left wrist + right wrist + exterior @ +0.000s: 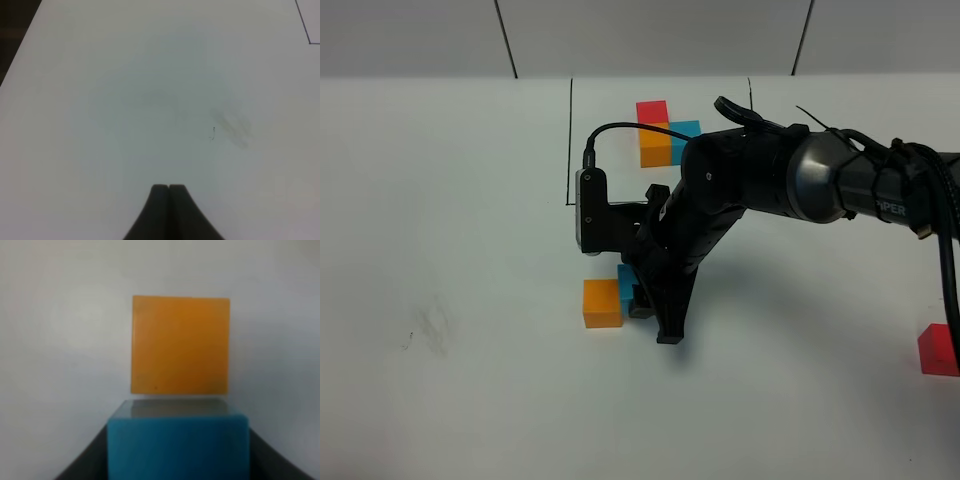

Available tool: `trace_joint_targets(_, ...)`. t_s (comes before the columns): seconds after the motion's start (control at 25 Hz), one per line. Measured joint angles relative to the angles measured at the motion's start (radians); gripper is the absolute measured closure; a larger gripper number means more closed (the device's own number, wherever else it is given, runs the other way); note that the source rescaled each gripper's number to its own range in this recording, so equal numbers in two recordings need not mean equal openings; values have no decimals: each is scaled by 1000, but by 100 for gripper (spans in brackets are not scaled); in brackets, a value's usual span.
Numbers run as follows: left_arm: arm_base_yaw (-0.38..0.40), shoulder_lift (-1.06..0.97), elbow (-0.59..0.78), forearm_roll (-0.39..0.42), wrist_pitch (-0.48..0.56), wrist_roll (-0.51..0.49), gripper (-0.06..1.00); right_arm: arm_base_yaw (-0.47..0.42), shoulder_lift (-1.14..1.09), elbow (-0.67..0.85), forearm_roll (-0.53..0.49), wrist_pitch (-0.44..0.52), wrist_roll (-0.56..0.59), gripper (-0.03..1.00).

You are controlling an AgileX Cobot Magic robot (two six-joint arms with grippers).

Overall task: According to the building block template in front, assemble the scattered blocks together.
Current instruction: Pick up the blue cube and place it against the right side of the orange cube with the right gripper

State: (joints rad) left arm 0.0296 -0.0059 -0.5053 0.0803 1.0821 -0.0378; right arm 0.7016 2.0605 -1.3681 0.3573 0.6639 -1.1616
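The building block template is a red, orange and blue cluster inside thin black lines at the back. My right gripper reaches across to the table's middle and is shut on the light blue cube, low over the table. In the right wrist view the blue cube sits between the dark fingers, just short of the orange cube. The orange cube lies beside it on the left. The red cube lies far right. My left gripper is shut and empty above bare table.
The white table has a faint grey smudge at the left, also visible in the left wrist view. A corner of the black outline shows there. The right arm's bulk hangs over the area by the template.
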Motion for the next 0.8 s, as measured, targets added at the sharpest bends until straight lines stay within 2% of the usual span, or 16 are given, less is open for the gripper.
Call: trace_joint_targets(0.8,0,0,0,0,0,0,94,0,55,-20,1,7,1,54)
